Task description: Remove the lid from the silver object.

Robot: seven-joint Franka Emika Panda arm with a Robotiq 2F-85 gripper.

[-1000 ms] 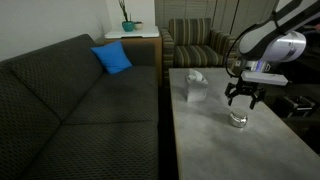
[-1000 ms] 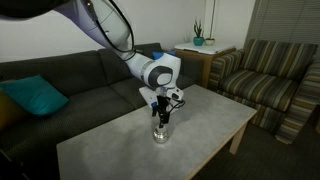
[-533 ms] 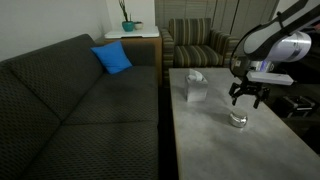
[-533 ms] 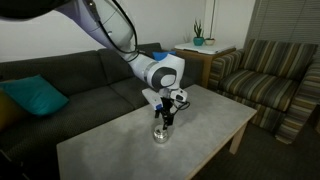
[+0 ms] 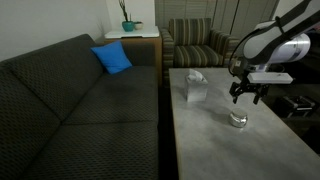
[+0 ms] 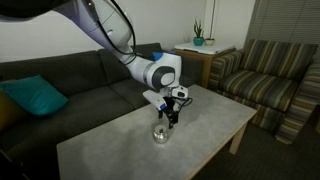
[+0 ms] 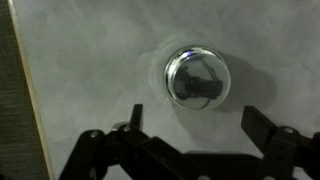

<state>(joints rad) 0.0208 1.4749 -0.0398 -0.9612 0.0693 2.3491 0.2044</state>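
One step makes up the task, and it is not yet done: the lid (image 7: 197,78) sits closed on the silver object (image 5: 237,119).

- **Position:** The pot stands upright on the table (image 5: 215,150), well apart from the tissue box (image 5: 195,87).
- **Lid and pot:** Both are polished metal, round and mirror-bright. The lid is flat on top and matches the pot in width. In the wrist view a dark shape shows on the top of the lid. Whether it is a knob or a reflection cannot be told.
- **Gripper:** The gripper (image 5: 247,97) hangs above the pot, slightly to one side and clear of it. Its jaws are spread wide and hold nothing.
- **Remaining work, as judged:** align over the lid, descend, close on it and lift it off.
- **Table:** The top is flat and rectangular, with a pale grey mottled surface like stone.
- **Surroundings:** The tissue box is pale and boxy. Beside the table stands a sofa (image 5: 70,110) in dark woven fabric, with a blue cushion (image 5: 113,58) on it.
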